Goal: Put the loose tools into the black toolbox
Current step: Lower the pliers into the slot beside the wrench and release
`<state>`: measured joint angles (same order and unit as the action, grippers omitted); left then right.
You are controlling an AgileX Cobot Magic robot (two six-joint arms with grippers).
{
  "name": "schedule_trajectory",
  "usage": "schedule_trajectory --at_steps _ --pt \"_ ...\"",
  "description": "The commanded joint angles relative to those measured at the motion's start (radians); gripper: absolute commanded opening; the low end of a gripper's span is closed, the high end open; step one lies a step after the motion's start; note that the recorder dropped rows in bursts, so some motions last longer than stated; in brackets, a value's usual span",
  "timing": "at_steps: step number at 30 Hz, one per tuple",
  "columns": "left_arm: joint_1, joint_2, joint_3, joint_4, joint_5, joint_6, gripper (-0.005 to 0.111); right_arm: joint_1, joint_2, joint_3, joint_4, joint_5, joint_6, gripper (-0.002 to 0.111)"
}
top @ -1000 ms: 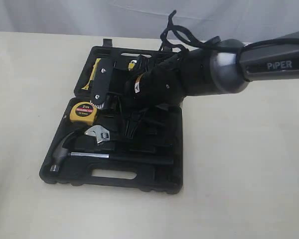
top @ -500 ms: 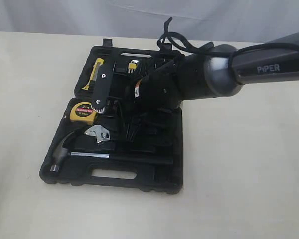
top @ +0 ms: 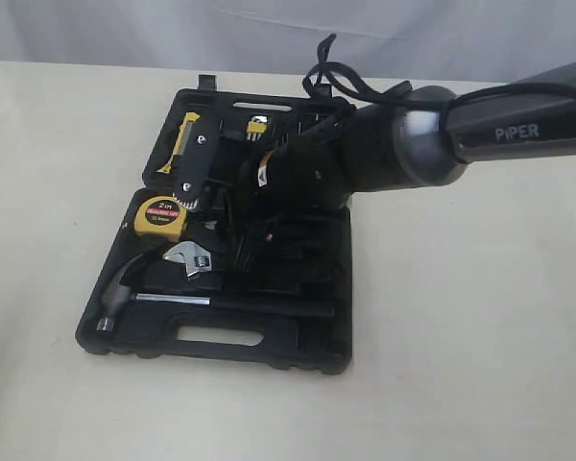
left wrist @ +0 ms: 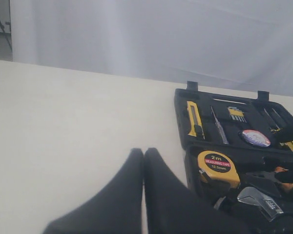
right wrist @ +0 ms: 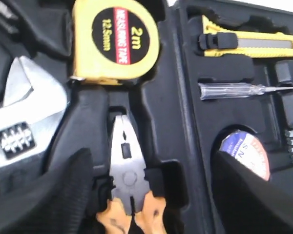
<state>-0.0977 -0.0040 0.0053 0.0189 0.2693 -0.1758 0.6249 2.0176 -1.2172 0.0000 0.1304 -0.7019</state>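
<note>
— While the right gripper point(right wrist: 146, 192) hangs over the black toolbox point(top: 221, 338), how do its jaws stand?
— Spread wide, empty, either side of the orange-handled pliers point(right wrist: 128, 170) lying in their slot.
— And the rest?
— The yellow tape measure point(right wrist: 116, 41), utility knife point(right wrist: 244, 43) and tape roll point(right wrist: 246, 151) sit in recesses too; the left gripper point(left wrist: 143, 156) is pressed closed on nothing.

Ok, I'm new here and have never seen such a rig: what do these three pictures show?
A two-armed robot. One camera stands off the arms and shows the right arm over an open black toolbox on a beige table. The other two cameras sit on the wrists. The right gripper is open above the pliers, which lie in their slot. The tape measure, utility knife and tape roll are in the box too. The left gripper is shut and empty, outside the box.
</note>
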Motion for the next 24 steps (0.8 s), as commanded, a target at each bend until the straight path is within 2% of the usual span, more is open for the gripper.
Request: schedule_trajectory --at_steps 1,4,6,8,24 --pt "-0.006 0.004 -0.005 -0.003 0.001 -0.001 0.000 -0.002 -0.039 -0.004 0.000 -0.017 0.091 0.039" --pt "-0.006 0.004 -0.005 -0.003 0.001 -0.001 0.000 -0.007 -0.077 -0.004 0.000 0.016 0.325 0.000" --pt "-0.006 0.004 -0.005 -0.003 0.001 -0.001 0.000 -0.021 -0.086 -0.004 0.014 0.027 0.535 0.000" --pt "-0.006 0.004 -0.005 -0.003 0.001 -0.001 0.000 -0.030 -0.083 -0.004 0.015 0.039 0.616 -0.001" --pt "-0.006 0.004 -0.005 -0.003 0.001 -0.001 0.000 -0.035 0.076 -0.004 0.058 0.084 0.638 -0.001"
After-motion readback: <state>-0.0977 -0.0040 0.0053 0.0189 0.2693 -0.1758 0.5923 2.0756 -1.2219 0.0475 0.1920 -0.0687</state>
